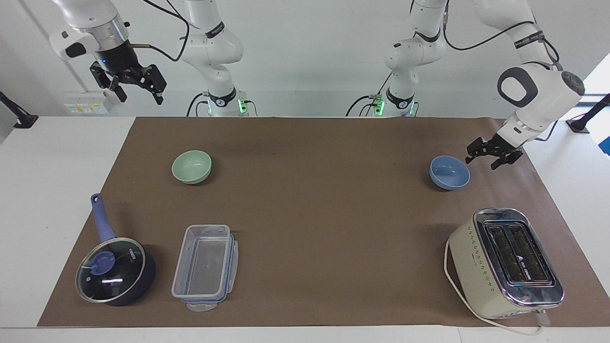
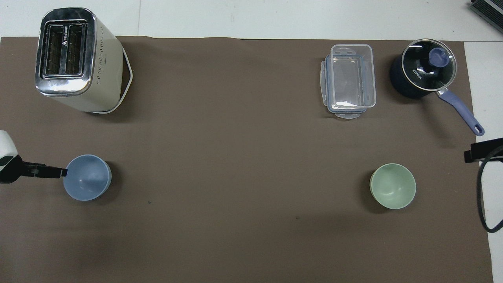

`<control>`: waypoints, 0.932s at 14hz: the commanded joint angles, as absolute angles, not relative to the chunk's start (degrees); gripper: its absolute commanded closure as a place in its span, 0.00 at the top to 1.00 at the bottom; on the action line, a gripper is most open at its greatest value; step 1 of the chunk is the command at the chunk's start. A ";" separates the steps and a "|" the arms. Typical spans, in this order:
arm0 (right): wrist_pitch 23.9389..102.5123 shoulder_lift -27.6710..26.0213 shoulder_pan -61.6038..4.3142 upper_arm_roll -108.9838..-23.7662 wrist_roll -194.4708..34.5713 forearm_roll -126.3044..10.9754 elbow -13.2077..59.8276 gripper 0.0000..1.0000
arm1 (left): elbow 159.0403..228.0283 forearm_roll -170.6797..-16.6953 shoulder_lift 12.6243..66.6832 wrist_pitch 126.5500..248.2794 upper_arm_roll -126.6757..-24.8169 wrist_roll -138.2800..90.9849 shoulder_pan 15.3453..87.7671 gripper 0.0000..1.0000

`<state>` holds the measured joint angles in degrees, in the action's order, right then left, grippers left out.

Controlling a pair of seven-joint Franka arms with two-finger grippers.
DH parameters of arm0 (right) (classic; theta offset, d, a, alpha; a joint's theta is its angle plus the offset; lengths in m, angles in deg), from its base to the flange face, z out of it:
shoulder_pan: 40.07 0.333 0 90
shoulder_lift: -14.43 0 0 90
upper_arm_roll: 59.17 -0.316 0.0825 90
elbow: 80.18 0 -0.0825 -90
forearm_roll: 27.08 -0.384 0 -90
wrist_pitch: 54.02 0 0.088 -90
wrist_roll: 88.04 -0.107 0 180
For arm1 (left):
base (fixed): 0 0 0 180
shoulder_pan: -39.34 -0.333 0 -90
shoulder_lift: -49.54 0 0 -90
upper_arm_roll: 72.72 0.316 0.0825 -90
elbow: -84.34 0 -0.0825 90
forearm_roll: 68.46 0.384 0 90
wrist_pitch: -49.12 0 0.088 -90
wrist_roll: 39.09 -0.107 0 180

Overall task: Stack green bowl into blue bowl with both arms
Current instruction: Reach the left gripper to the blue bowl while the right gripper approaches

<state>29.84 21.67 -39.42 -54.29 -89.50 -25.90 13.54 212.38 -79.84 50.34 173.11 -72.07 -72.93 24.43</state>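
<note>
Hovering low just beside the blue bowl, at the left arm's end of the table, the left gripper is seen with its fingers spread apart and nothing held between them. On the overhead view its fingertips sit at the bowl's nine o'clock rim; on the facing view a small gap is visible, so no contact is shown. The blue bowl rests upright on the brown mat, with the toaster lying farther from the robots, at about twelve o'clock from the bowl on the overhead view.

The green bowl is placed upright on the mat toward the right arm's end, well apart from the blue bowl, at three o'clock from it on the overhead view. Nothing is stacked in either bowl. The right gripper is held high over the table's edge at the right arm's end, its fingers parted and empty; that arm is starting to move.

Farther from the robots than the green bowl, a clear plastic container is set, and beside it a dark saucepan with a glass lid.
</note>
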 commanded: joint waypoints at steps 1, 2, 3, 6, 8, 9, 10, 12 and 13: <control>33.43 23.39 -39.98 -54.52 -87.51 -26.46 17.73 1.00 | 213.54 -81.82 48.40 176.56 -72.54 -74.16 23.69 1.00; 33.95 23.39 -40.16 -54.52 -86.55 -26.55 18.86 1.00 | 214.14 -82.69 47.61 177.00 -72.54 -74.16 23.61 0.91; 35.70 23.48 -40.07 -54.52 -86.28 -26.81 20.09 1.00 | 215.19 -83.31 47.60 178.22 -72.54 -74.07 23.78 0.86; 37.21 23.48 -39.89 -54.52 -86.19 -26.81 21.16 1.00 | 217.49 -84.46 48.57 178.58 -72.54 -73.81 24.57 0.60; 37.12 23.48 -39.89 -54.52 -86.19 -26.81 21.16 1.00 | 217.93 -84.46 48.83 178.41 -72.54 -73.81 24.57 0.35; 37.12 23.48 -39.89 -54.52 -86.19 -26.81 21.16 1.00 | 218.28 -84.46 49.10 178.15 -72.54 -73.81 24.57 0.11; 37.21 23.48 -39.89 -54.52 -86.19 -26.81 21.16 1.00 | 218.19 -84.46 49.10 177.97 -72.54 -74.42 24.23 0.00; 37.21 23.48 -39.81 -54.52 -86.28 -26.81 21.16 1.00 | 217.76 -84.46 48.92 177.97 -72.54 -74.60 24.13 0.00; 37.47 23.48 -39.81 -54.52 -86.28 -26.81 21.16 1.00 | 217.58 -84.46 48.92 177.88 -72.54 -74.69 23.87 0.00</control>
<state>36.08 22.08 -39.44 -54.29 -87.72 -25.95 19.37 216.13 -83.38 47.38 176.87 -72.53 -73.10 24.45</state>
